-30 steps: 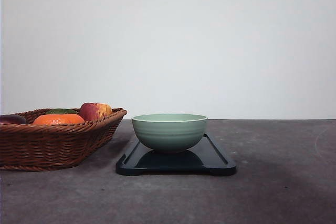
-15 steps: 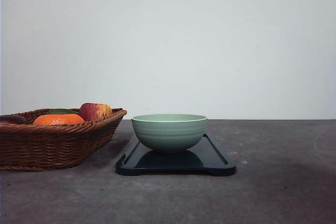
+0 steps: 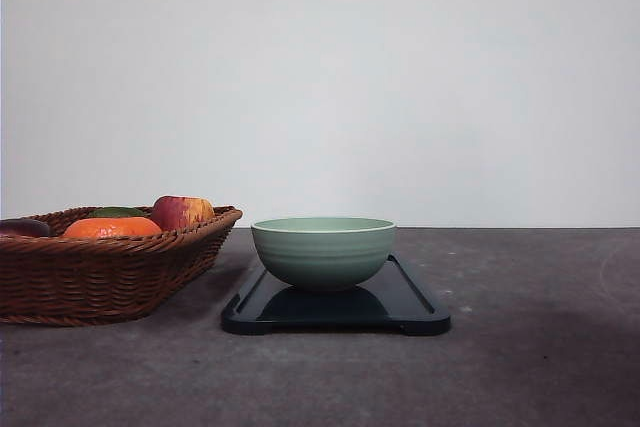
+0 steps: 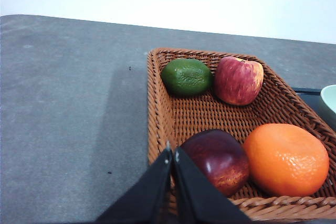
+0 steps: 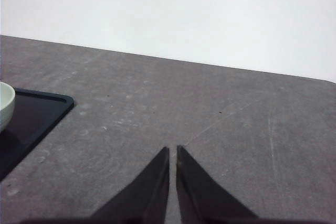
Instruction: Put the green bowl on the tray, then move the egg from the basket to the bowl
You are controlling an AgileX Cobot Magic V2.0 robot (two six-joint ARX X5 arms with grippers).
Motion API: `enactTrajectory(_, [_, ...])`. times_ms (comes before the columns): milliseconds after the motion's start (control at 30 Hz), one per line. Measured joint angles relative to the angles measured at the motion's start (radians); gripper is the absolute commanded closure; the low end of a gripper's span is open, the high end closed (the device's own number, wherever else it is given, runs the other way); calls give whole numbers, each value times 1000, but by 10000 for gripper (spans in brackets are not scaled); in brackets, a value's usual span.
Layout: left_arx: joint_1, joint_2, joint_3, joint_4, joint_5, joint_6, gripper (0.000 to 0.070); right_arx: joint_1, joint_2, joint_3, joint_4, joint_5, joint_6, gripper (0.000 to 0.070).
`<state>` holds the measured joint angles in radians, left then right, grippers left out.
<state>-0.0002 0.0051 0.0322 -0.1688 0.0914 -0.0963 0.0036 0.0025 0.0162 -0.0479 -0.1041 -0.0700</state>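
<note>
Grey table (image 3: 540, 367) is seen carrying everything, white wall behind. Basket (image 3: 100, 277) is set at front-view left, just beside the tray (image 3: 400, 312), a small gap between them. Green bowl (image 3: 323, 250) is seated upright on the tray, toward its left half. Basket is loaded with an orange (image 4: 286, 158), a red apple (image 4: 238, 80), a dark red fruit (image 4: 219, 160) and a green fruit (image 4: 186, 76); no egg can be made out among them. Left end effector (image 4: 173, 153) is held over the basket's near rim, jaws pressed together, nothing gripped. Right end effector (image 5: 172, 153) is held over bare table beside the tray, jaws closed, empty.
</note>
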Motion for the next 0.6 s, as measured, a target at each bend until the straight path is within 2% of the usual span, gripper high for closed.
enactTrajectory(600, [0, 0, 0, 0, 0, 0, 700, 0, 0, 0, 0, 0, 0, 684])
